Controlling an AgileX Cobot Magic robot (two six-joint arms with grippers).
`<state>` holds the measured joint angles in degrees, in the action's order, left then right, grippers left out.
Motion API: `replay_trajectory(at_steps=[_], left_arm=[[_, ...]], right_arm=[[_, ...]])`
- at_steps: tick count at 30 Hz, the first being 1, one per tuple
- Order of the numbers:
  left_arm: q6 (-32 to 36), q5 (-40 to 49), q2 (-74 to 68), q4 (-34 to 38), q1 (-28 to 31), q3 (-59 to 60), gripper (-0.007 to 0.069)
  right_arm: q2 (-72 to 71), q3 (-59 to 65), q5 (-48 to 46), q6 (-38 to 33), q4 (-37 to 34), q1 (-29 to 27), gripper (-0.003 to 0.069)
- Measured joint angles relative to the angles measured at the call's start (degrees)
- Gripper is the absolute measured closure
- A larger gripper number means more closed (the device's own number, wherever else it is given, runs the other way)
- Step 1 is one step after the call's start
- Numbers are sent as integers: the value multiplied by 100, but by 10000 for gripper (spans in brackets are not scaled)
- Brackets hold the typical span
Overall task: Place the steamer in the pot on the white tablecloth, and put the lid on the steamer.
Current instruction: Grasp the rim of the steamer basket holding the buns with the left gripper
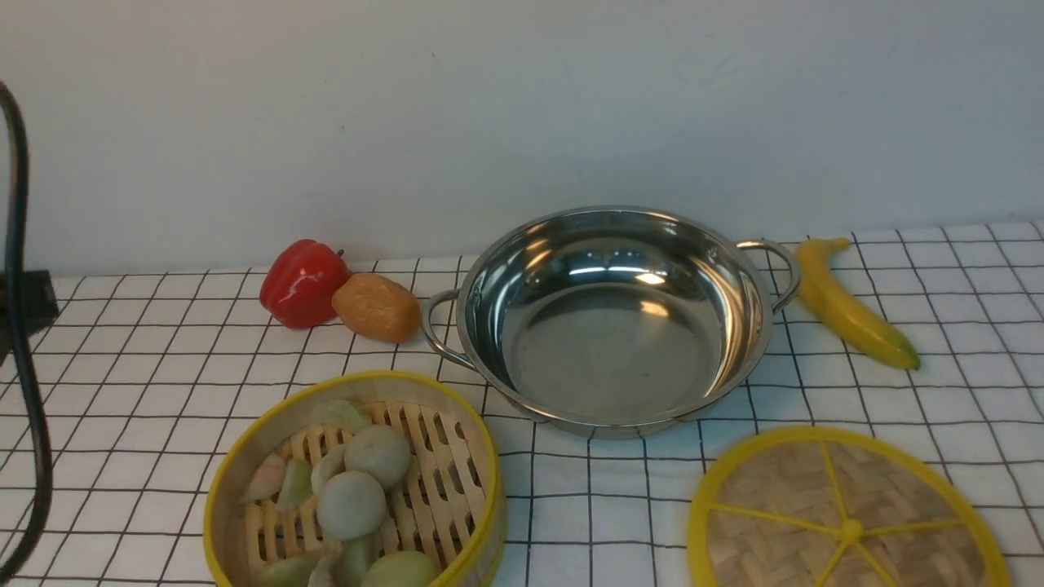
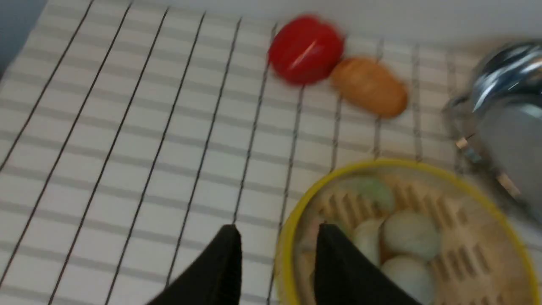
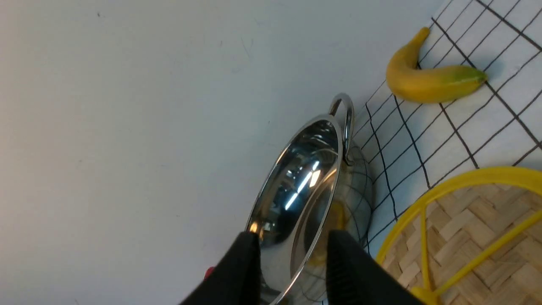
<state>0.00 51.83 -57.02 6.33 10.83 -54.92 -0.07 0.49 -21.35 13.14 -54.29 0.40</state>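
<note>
Out over the tabletop now, and the white tablecloth with its thin black grid of squares [image 1: 620, 505] runs right back to the pale wall [image 1: 489, 106]. In the middle sits the wide, shallow, shiny stainless-steel pot with two loop handles [image 1: 612, 318], its polished inside throwing back the lights.

Near left, cut by the lower edge of the front view, is the round bamboo steamer with the yellow rim [image 1: 351, 481]. It rests on the cloth, outside the pot but close to it, with pale buns and greenish dumplings heaped on its slatted floor. Near right, the flat round woven-bamboo lid with yellow rim, spokes and central knob [image 1: 848, 514] lies flat on the cloth, well apart from the steamer and just short of the pot.

Further back, a glossy red bell pepper [image 1: 302, 281] touches a brown potato-shaped piece [image 1: 377, 307], which sits just beside the pot's left handle. A yellow banana with a green tip [image 1: 852, 306] lies just beside the right handle. A black cable [image 1: 18, 326] hangs down the far left edge.

The left wrist camera is blurred, but the left jaws stand apart and clamp nothing. Their black fingers [image 2: 216, 275] are high above the table, off to the left of the steamer.

The right jaws are parted too, with nothing between their black fingers [image 3: 237, 279]. The pot's rim shows beyond them.
</note>
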Motion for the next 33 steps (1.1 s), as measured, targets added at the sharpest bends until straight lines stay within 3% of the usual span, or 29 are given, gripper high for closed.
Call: replay_trajectory(at_steps=[5, 17, 28, 32, 33], left_arm=[[-117, 889, -1064, -278, 33, -28, 382], [577, 470, -2734, 468, 33, -28, 382], [1508, 165, -3083, 1473, 33, -29, 382], [1682, 165, -3087, 1551, 33, -29, 382], [1706, 165, -3087, 1551, 33, -29, 382]], right_arm=[[0, 0, -142, -262, 22, 0, 416], [0, 0, -468, -447, 22, 0, 416], [0, 0, -519, -571, -2, 0, 416], [-2, -371, -85, -1145, -77, 0, 416], [-7, -826, 214, -1628, -88, 0, 416]])
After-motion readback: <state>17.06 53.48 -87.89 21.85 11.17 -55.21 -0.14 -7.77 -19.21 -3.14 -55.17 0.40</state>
